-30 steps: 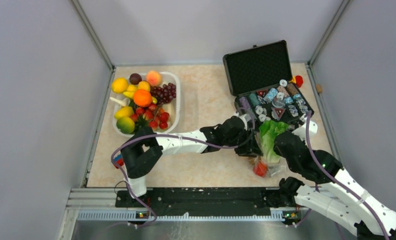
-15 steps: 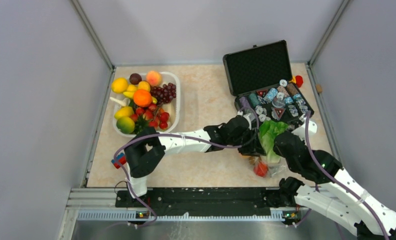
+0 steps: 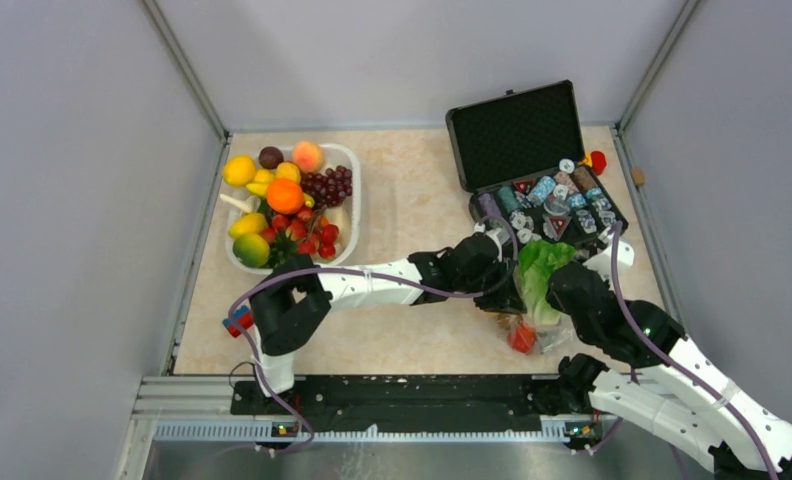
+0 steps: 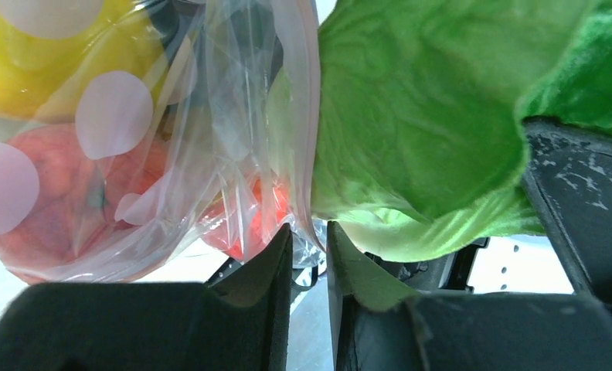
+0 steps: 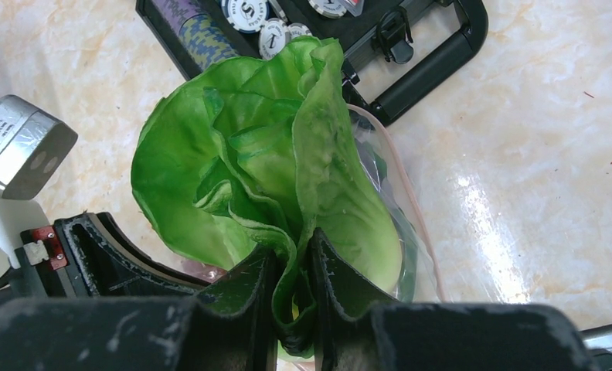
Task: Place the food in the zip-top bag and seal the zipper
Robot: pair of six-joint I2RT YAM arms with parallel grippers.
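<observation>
1. Left tool [image 4: 309, 233] pinched in a lot. Jaws are now just a slim gap apart, with the bag [image 4: 233, 116] edge hanging between them.
2. Left arm [image 3: 372, 285] nudged a bit right, elbow too, so slightly more of the red thing [image 3: 237, 321] beside it shows.

A basin [image 3: 355, 205] of fruit sits far left on the table [image 3: 412, 200], and an open case [image 3: 517, 130] sits far right. Just near of the case, the lettuce [image 3: 539, 270] sticks from the far end of the zip-top bag [image 3: 534, 338], between the left gripper [image 3: 509, 292] and the right gripper [image 3: 560, 290].
</observation>
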